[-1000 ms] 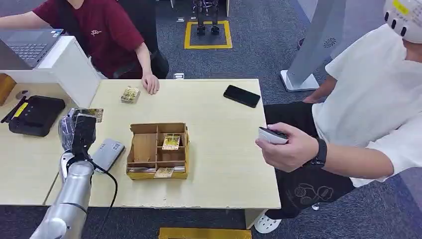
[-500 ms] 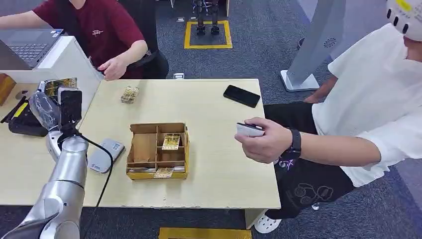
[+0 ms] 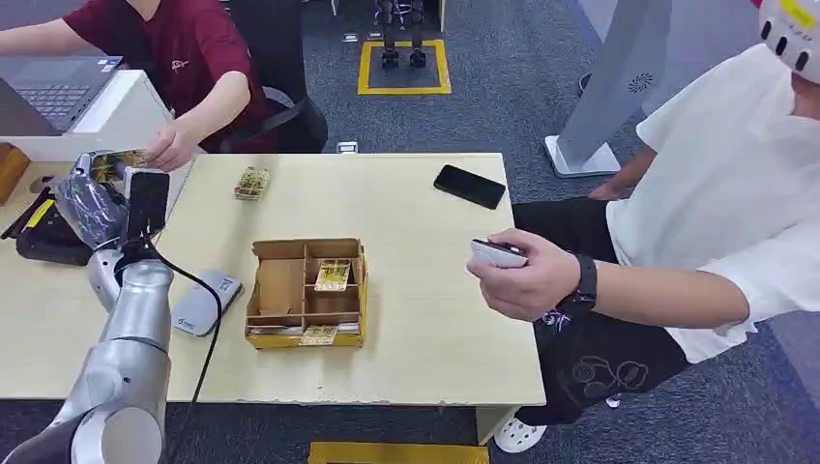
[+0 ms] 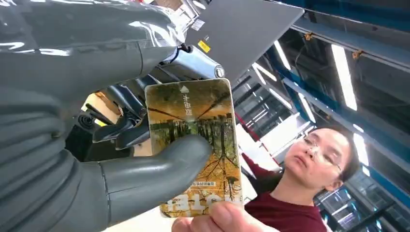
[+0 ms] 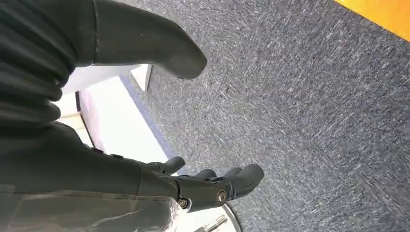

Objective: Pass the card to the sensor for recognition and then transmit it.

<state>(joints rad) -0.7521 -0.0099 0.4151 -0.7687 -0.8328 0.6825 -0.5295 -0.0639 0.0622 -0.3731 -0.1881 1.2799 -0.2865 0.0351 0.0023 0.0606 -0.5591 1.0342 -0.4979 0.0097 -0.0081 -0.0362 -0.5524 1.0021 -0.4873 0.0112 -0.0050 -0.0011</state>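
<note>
**Card held high at the table's far left corner**

The robot's left hand [image 3: 97, 198] is raised above the left end of the pale wooden table [image 3: 435, 338], its thumb and fingers closed on the card [image 3: 118, 162]. A person in a dark red shirt [image 3: 198, 48], seated behind the far edge, reaches in, and that person's hand [image 3: 172, 147] touches the card's outer end. The white raised counter [image 3: 131, 121] stands right beside the held card and hems in that corner; a laptop [image 3: 48, 87] sits on top of it. A black device [image 3: 43, 237] lies below the hand, at the table's left edge.

On the table near the left arm lies a grey card reader [image 3: 201, 302] with a black cable from the arm hanging over it. A partitioned cardboard box [image 3: 307, 292] holding a few cards sits mid-table, a small stack of cards [image 3: 252, 183] lies near the far edge, and a black phone [image 3: 469, 186] rests towards the far right corner. The broad right half of the tabletop lies mostly bare. At the right edge, a person in a white shirt [image 3: 716, 184] holds a small white device [image 3: 499, 254] over the table.

From the left wrist, the card [image 4: 196, 145] shows a glossy yellow-green forest scene with white characters, the grey thumb [image 4: 159, 166] pressed across its face.

The right hand [image 5: 208, 186] hangs over grey carpet, fingers loosely curled and holding nothing.
</note>
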